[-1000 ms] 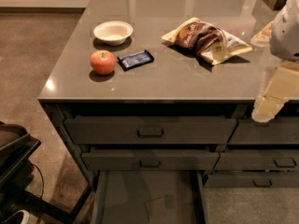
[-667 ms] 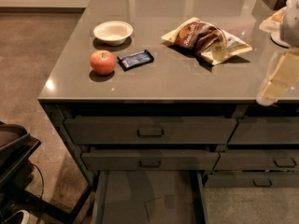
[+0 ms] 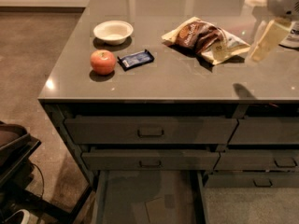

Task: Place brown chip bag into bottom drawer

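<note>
Gripper (image 3: 267, 40) hangs over the counter's far right side, just to the right of the brown chip bag (image 3: 203, 38); it is spread wide open. The bag lies crumpled on the counter (image 3: 187, 80) toward the back, right of centre, well in from the front edge, with bare surface in front of it and to its left. Farther left, a blue wrapper (image 3: 135, 59) lies just beside an apple (image 3: 103, 61), and a white bowl (image 3: 113, 31) sits behind them. Below the front edge, two closed drawer fronts (image 3: 149, 130) are stacked, and beneath them the bottom drawer (image 3: 99, 197) is pulled out, a tan patch (image 3: 156, 210) on its grey base. Brown floor (image 3: 37, 55) stretches away to the left, with dark gear (image 3: 14, 162) at the lower left corner.
</note>
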